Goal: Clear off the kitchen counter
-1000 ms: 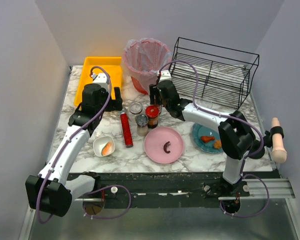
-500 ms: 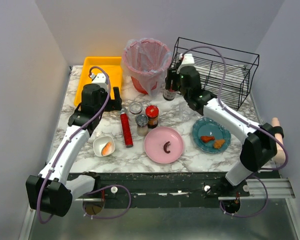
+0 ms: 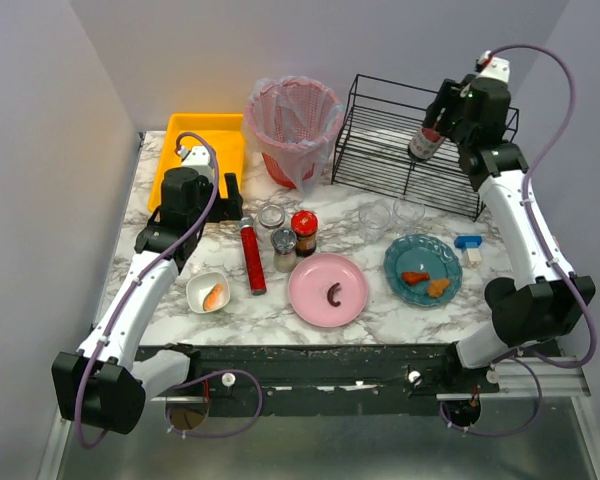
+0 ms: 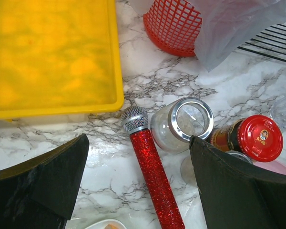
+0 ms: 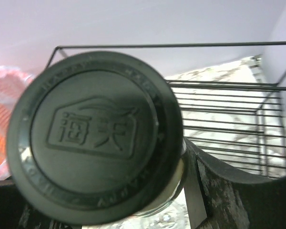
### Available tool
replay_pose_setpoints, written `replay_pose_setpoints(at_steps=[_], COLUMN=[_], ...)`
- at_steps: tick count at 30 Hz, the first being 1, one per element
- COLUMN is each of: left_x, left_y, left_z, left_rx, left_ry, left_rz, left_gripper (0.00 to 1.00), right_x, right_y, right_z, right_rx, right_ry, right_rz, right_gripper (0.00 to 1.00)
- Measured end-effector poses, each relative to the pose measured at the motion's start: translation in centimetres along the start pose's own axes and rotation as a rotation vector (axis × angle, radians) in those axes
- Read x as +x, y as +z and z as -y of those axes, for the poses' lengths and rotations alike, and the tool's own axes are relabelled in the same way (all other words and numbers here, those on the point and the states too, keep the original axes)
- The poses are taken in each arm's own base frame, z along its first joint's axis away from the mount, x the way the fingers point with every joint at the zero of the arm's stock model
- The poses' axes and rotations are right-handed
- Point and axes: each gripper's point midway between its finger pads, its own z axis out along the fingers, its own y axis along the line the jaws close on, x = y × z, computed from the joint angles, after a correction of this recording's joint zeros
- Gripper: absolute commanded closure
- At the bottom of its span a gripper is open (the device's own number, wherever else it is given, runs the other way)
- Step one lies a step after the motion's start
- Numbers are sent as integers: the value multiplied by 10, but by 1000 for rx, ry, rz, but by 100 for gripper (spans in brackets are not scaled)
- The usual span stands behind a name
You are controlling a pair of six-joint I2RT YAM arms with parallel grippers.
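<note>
The kitchen counter (image 3: pixel 380 310) fills the middle of the overhead view, white marble with grey veins, its dark front edge by the arm bases. At its back stand a wire rack (image 3: pixel 400 165), a yellow tray (image 3: pixel 160 180) and a red bin (image 3: pixel 292 120) with a plastic liner. Nearer the front lie a pink plate (image 3: pixel 310 300), a blue plate (image 3: pixel 405 255), a small white bowl (image 3: pixel 195 290) and a red microphone (image 4: pixel 152 167) beside a clear jar (image 4: pixel 181 125) and a red-capped jar (image 4: pixel 255 138). The right gripper (image 3: pixel 435 135) is raised over the rack, clenched on a dark bottle (image 5: pixel 93 136). The left gripper (image 4: pixel 138 176) hangs released above the microphone.
</note>
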Motion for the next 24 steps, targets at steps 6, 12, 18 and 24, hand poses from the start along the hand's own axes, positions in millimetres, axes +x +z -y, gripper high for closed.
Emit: replay_pose_setpoints(at_steps=[6, 12, 18, 24], left_x=[-1, -1, -1, -1], left_y=[-2, -3, -3, -2], left_z=[0, 0, -1, -2], left_rx=[2, 3, 3, 7], left_ry=[-1, -1, -3, -5], left_rz=[5, 7, 7, 3], left_gripper=[1, 1, 1, 1], right_x=[-20, -5, 5, 9], right_y=[5, 20, 20, 20], right_z=[58, 105, 143, 167], right_rx=[134, 260, 356, 425], right_ry=[21, 22, 44, 50], right_rz=[8, -49, -80, -79], right_gripper=[99, 99, 99, 99])
